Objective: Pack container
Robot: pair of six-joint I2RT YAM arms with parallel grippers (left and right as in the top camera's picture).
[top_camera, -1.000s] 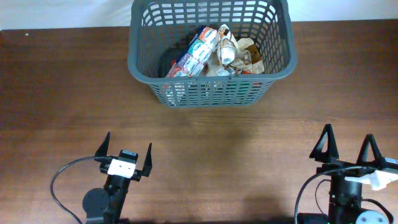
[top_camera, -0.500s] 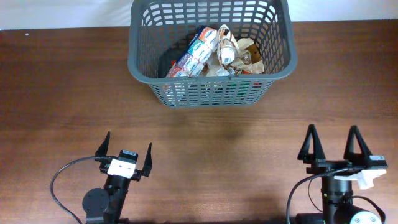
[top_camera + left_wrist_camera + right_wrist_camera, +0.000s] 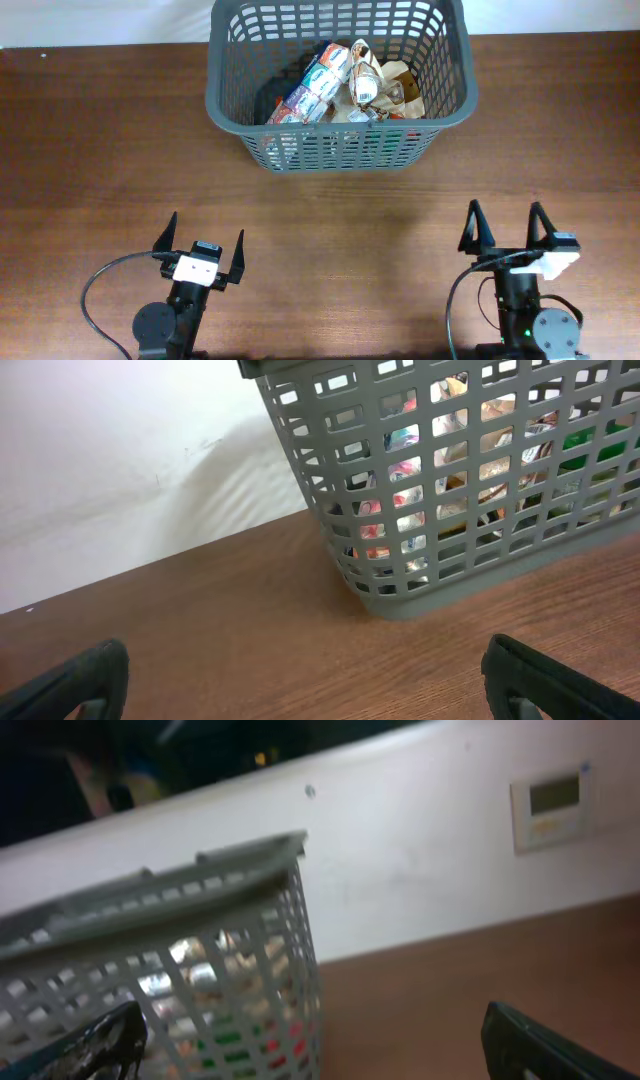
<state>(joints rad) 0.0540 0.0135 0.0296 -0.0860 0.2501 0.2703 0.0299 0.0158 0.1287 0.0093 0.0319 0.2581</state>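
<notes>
The container (image 3: 225, 100), a large dark grey lattice basket, stands at the back middle of the table with several food packages (image 3: 345, 80) inside. It also shows in the left wrist view (image 3: 400, 580) and, blurred, in the right wrist view (image 3: 200, 900). My left gripper (image 3: 200, 243) is open and empty at the front left, far from the basket. My right gripper (image 3: 505, 228) is open and empty at the front right, pointing toward the basket.
The brown wooden table (image 3: 100, 150) spreads around the basket. A white wall (image 3: 120, 450) lies behind it, with a small wall panel (image 3: 545, 810) in the right wrist view. Black cables (image 3: 95, 290) loop beside each arm base.
My right gripper has moved left and down toward the table, staying open and empty. The left arm and the basket have not moved.
</notes>
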